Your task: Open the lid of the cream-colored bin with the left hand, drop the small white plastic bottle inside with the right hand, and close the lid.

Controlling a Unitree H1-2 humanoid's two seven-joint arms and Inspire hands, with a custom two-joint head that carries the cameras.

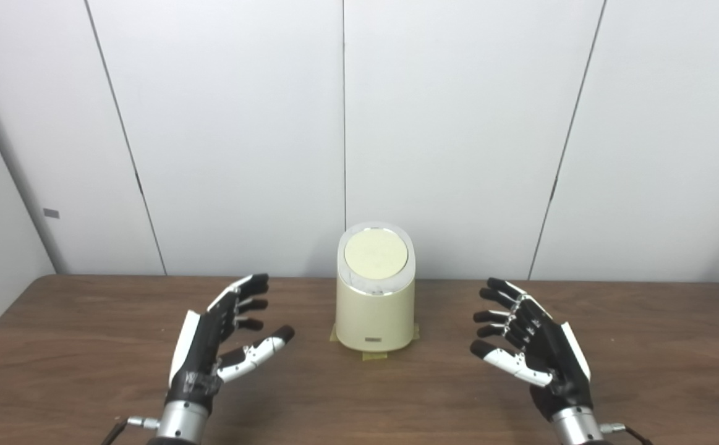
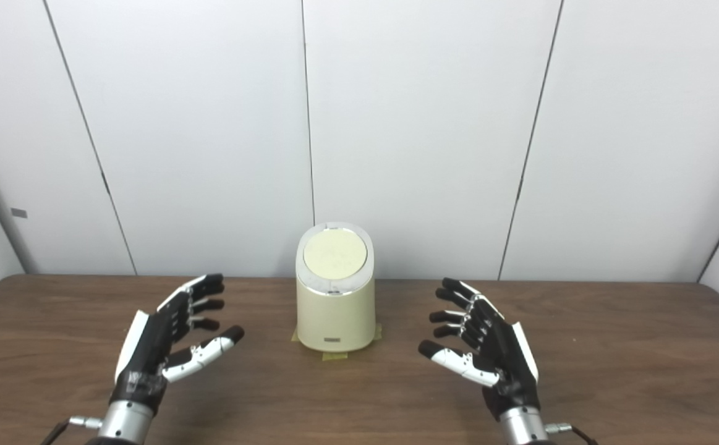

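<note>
Bin: a cream-colored bin (image 1: 374, 312) is seen standing upright at the table's centre, toward the 12 o'clock edge, close to the wall.
Lid: the round cream lid (image 1: 376, 254) is seated flat within a pale ring at the top; the bin is closed.
Contents: the inside is hidden by the closed lid, so nothing can be told of what it holds.
Base: strips of yellowish tape (image 1: 374, 355) are seen under the bin's foot, touching the table.
Label: a small dark plate (image 1: 373, 339) is fixed low on the bin's front; its markings are too small to be read.
Left hand: the left hand (image 1: 220, 337) is held at 9 o'clock from the bin, well apart from it, palm turned inward; its fingers are spread and nothing is gripped.
Right hand: the right hand (image 1: 529, 343) is held at 3 o'clock from the bin, likewise apart, palm turned inward; its fingers are spread and nothing is gripped.
Table: a dark wooden table (image 1: 62, 346) bears the bin.
Wall: white panels (image 1: 458, 123) are seen behind, at 12 o'clock.
</note>
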